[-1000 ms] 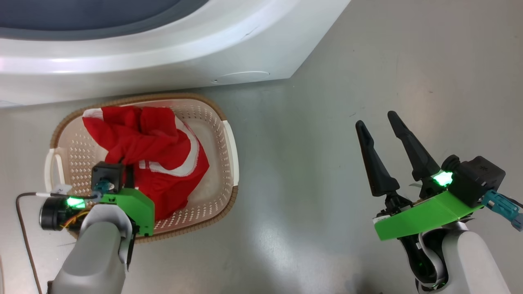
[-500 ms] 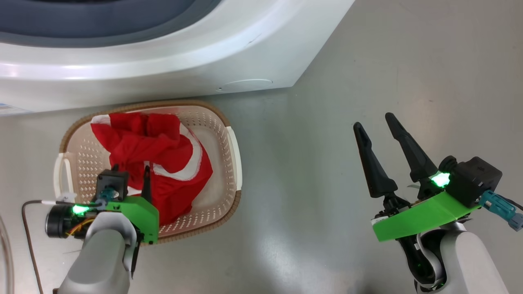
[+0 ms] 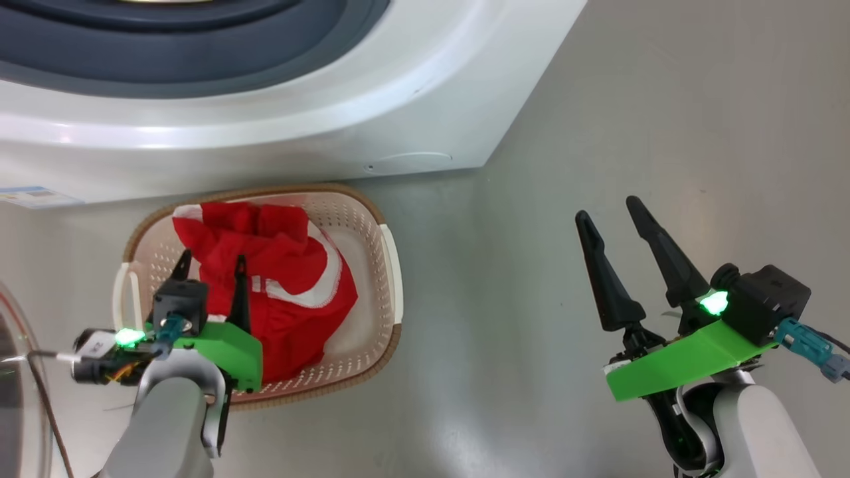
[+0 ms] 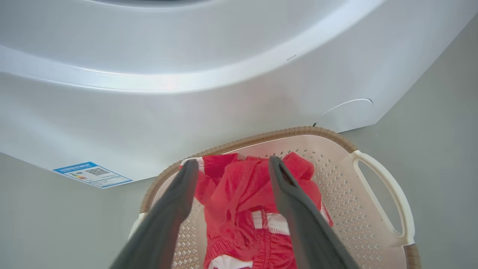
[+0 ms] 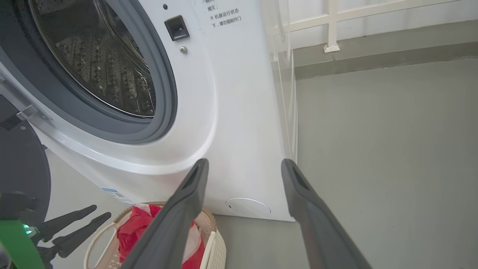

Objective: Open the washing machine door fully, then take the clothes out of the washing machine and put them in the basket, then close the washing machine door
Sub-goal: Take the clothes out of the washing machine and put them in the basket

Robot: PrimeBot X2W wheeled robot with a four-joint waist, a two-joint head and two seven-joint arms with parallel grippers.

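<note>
At the foot of the white front-loading washing machine (image 3: 265,133), the mouth stands uncovered, a grey rubber ring (image 5: 164,93) framing the perforated steel drum (image 5: 101,63). The washing machine door (image 5: 20,168) is swung wide to the left of the machine as the robot faces it, its glossy black rim showing in the right wrist view. On the grey floor (image 3: 597,99) just in front of the machine, below the opening, sits the cream perforated basket (image 3: 388,265), its brown woven-look rim close to the machine's base. The clothes (image 3: 292,292), bright red with white trim, lie heaped inside it. The left gripper (image 3: 211,259) hangs over the basket's side farthest from the machine, jaws spread wide and empty, its dark fingers either side of the red heap without pinching it. The right gripper (image 3: 607,208) hovers over bare floor off the machine's right front corner, well apart from the basket, jaws likewise wide open and holding nothing. A small blue label sticker (image 4: 91,174) marks the machine's lower front, left of the basket.
</note>
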